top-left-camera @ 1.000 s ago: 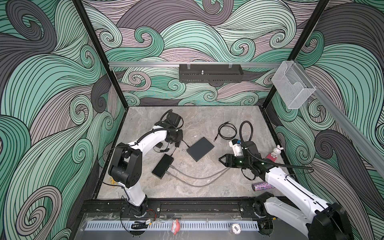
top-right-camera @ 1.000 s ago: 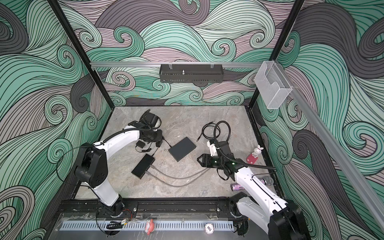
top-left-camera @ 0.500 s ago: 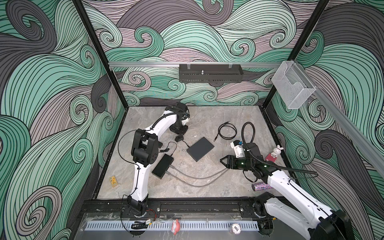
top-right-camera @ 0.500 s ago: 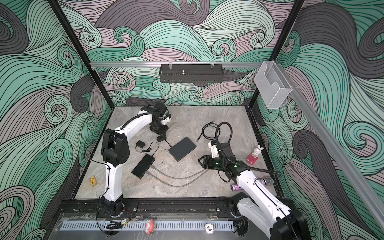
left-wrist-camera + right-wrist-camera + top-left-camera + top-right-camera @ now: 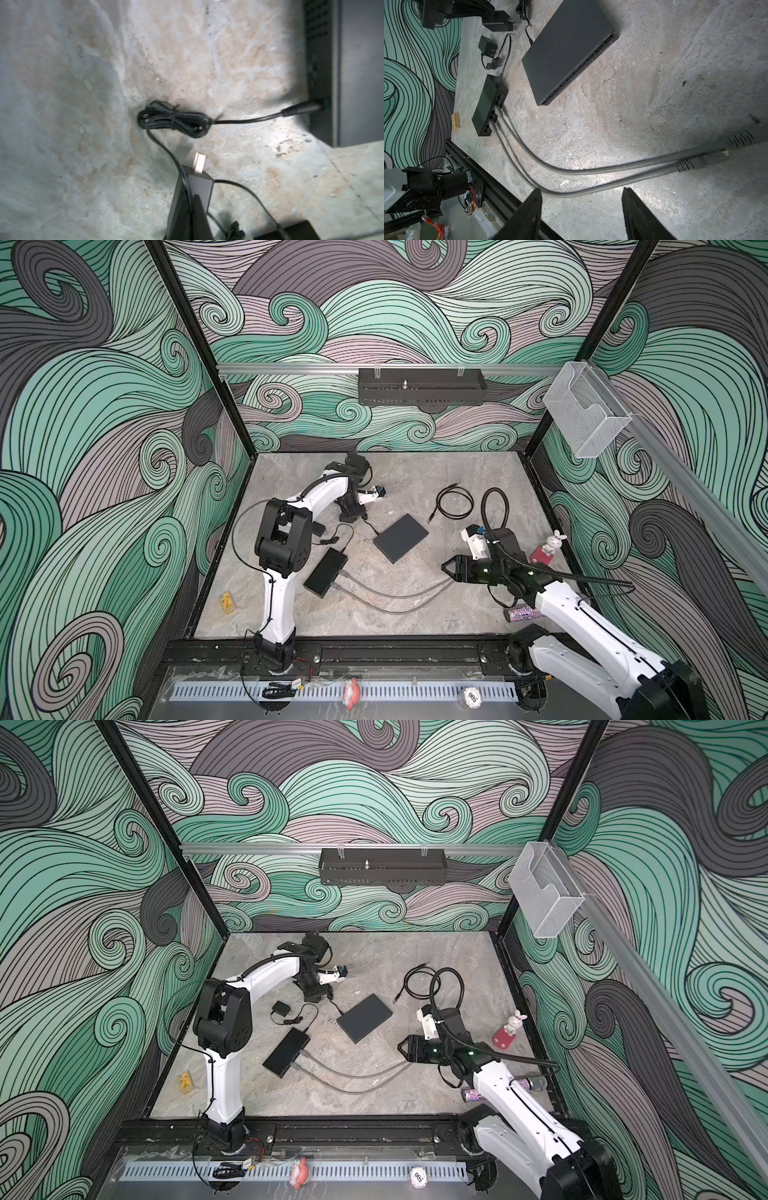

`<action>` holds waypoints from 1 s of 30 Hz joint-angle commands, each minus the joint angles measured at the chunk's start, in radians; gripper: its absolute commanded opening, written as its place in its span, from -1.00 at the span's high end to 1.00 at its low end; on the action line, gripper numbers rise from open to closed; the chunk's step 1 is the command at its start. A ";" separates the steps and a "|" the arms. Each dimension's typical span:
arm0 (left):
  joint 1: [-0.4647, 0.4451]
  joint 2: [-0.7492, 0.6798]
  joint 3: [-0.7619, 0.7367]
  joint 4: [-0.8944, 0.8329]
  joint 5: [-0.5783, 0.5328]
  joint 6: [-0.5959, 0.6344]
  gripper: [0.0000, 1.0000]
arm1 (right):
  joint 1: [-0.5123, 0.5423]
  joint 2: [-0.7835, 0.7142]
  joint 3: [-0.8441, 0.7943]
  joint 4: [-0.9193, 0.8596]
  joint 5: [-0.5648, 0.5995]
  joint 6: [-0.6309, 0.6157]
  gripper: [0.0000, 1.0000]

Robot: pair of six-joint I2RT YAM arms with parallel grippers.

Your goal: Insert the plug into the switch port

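The switch (image 5: 401,538) (image 5: 364,1018) is a flat dark grey box in mid-table; its row of empty ports (image 5: 581,68) faces my right gripper. Two grey cables run from a smaller ribbed switch (image 5: 325,573) (image 5: 485,106) to loose ends on the table. One end shows its plug (image 5: 714,156). My right gripper (image 5: 448,571) (image 5: 581,191) stands open just above these cables, holding nothing. My left gripper (image 5: 353,517) (image 5: 192,196) points down behind the big switch. It is shut on the thin cord of a black power adapter (image 5: 195,182) right at its tips.
A coiled black cable (image 5: 453,504) lies at the back right. A bunny figure (image 5: 550,547) and a glitter tube (image 5: 521,612) sit by the right arm. A yellow item (image 5: 226,602) lies front left. A second small adapter (image 5: 280,1007) rests beside the left arm.
The left arm rose from a low folded pose to upright and its gripper turned and came down a little. The right gripper stayed open and barely moved.
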 commanded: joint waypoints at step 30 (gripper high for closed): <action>0.061 -0.562 -0.538 0.980 0.674 -1.418 -0.97 | -0.151 0.690 0.534 -0.022 0.156 0.033 -0.25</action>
